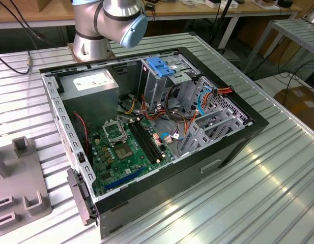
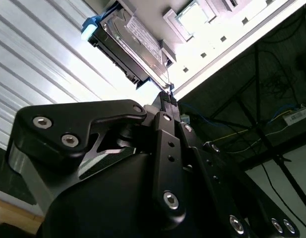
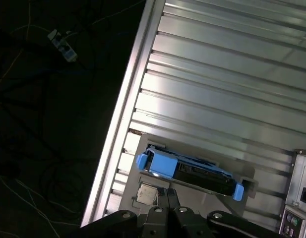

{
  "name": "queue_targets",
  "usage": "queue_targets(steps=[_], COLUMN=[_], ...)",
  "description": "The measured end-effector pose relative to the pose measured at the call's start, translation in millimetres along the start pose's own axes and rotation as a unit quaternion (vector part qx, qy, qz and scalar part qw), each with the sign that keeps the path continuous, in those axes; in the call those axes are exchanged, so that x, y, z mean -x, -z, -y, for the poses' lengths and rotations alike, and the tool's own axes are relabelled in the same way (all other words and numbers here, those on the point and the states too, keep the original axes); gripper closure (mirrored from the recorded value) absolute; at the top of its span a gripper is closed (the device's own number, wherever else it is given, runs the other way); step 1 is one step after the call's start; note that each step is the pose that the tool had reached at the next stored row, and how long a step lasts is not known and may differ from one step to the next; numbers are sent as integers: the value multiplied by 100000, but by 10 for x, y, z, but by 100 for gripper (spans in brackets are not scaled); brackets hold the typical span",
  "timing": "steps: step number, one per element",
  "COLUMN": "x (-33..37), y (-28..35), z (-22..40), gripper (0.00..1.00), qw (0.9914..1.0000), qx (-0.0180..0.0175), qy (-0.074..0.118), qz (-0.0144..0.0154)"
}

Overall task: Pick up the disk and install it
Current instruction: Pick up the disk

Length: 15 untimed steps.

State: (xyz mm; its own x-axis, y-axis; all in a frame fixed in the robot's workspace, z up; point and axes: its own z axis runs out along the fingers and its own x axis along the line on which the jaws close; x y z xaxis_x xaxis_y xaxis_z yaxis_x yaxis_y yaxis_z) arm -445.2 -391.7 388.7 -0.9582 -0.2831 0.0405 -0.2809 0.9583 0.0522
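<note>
- The ribbed metal worktop (image 1: 279, 168) carries everything.
- An open computer case (image 1: 197, 170) lies on its side near the middle.
- The robot arm base (image 1: 88, 48) stands just beyond the case.
- A grey slotted fixture (image 1: 24, 198) sits at the exterior view's left.
- In the first wrist view, a grey holder plate (image 3: 202, 196) lies near the worktop's edge, with the disk (image 3: 192, 171) on edge in it.

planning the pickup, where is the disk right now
In both wrist views the disk sits in a grey holder on the ribbed metal table, near the table's edge, just ahead of the gripper.
</note>
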Motion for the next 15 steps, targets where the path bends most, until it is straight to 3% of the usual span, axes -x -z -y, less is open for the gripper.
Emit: queue_targets(steps=[4, 7, 15], x=[0, 0, 0], y=[0, 0, 0], z=[0, 0, 0], gripper=[90, 90, 90], qw=[99951, 99863, 99501], qx=[-127, -213, -404], qy=[3108, 5218, 9957], qz=[-165, -277, -519])
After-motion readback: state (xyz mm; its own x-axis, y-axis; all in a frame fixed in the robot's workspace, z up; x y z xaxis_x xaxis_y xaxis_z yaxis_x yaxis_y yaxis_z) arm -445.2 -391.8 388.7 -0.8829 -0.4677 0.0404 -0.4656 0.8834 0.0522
